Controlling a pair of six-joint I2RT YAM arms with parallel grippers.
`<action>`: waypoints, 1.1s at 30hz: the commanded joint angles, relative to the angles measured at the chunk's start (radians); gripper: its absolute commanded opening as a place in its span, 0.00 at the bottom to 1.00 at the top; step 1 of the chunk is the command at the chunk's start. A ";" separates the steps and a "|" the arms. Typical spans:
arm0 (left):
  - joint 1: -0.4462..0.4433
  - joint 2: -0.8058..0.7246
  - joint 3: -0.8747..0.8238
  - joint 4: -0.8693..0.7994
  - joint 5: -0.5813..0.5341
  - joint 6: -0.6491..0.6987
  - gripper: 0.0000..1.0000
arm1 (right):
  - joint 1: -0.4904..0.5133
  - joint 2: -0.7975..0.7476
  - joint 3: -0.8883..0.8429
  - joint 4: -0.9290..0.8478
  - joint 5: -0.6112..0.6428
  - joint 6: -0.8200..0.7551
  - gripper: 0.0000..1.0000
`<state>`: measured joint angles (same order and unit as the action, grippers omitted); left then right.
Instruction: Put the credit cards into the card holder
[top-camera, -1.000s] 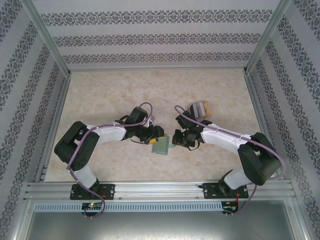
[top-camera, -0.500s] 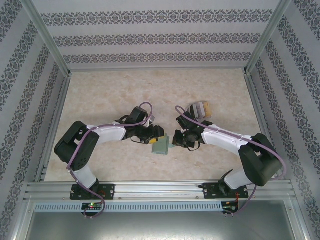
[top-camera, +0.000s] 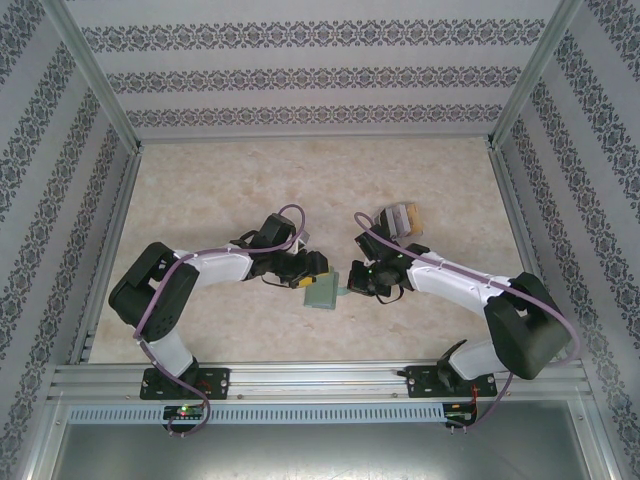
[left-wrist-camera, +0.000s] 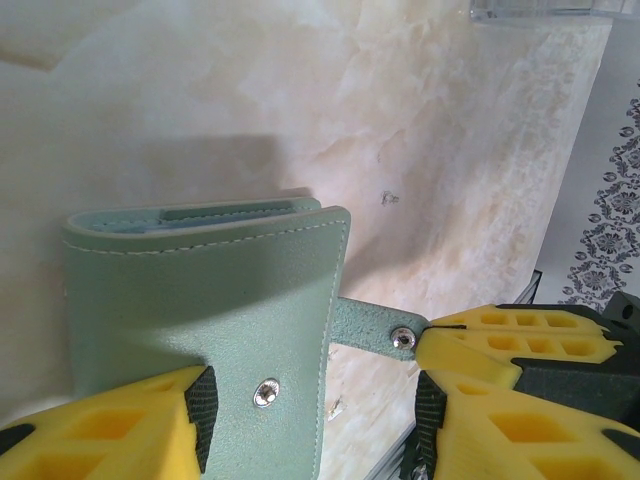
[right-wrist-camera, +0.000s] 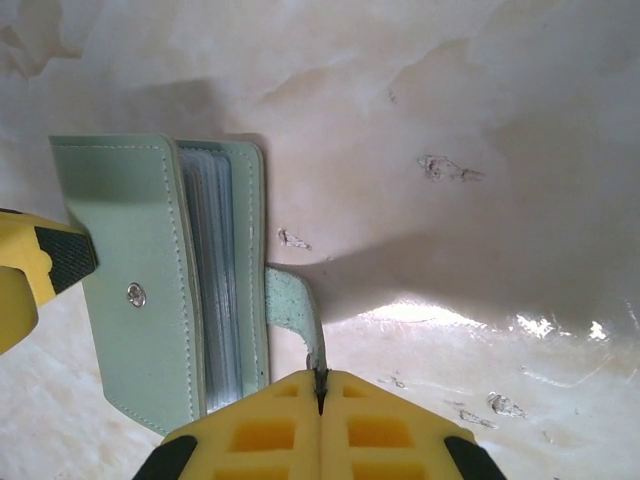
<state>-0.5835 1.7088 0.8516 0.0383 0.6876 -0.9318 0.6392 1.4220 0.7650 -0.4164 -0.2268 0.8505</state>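
The sage-green card holder (right-wrist-camera: 140, 250) lies on the marbled table (top-camera: 300, 180) between the two arms, its stitched cover with the small snap button (right-wrist-camera: 135, 294) facing up and its grey inner pockets showing along the open edge. The right gripper (right-wrist-camera: 320, 385) has its yellow fingers pressed together on the thin end of the holder's closure strap (right-wrist-camera: 290, 300), which is unfastened and sticks out to the side. The left gripper (left-wrist-camera: 312, 380) has its jaws apart. One finger sits on the cover and the other is off its edge, though whether it pins the holder or merely touches it is hard to tell. The step in hand looks like opening the holder. Next, the right arm would likely draw the strap away while the left steadies the body. No loose credit card is visible, and a clear box (top-camera: 398, 217) sits well behind.
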 joint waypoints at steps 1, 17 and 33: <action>-0.013 0.008 0.028 -0.007 -0.013 0.025 0.58 | 0.009 -0.016 -0.005 0.006 -0.014 0.006 0.00; -0.006 -0.153 0.029 -0.364 -0.263 0.248 0.61 | 0.006 0.016 0.053 -0.008 -0.024 -0.016 0.00; -0.032 0.028 0.070 -0.284 -0.150 0.240 0.36 | 0.026 0.037 0.098 -0.012 -0.040 -0.013 0.00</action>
<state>-0.5949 1.7126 0.8951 -0.2569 0.5247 -0.6960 0.6525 1.4483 0.8322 -0.4179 -0.2523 0.8421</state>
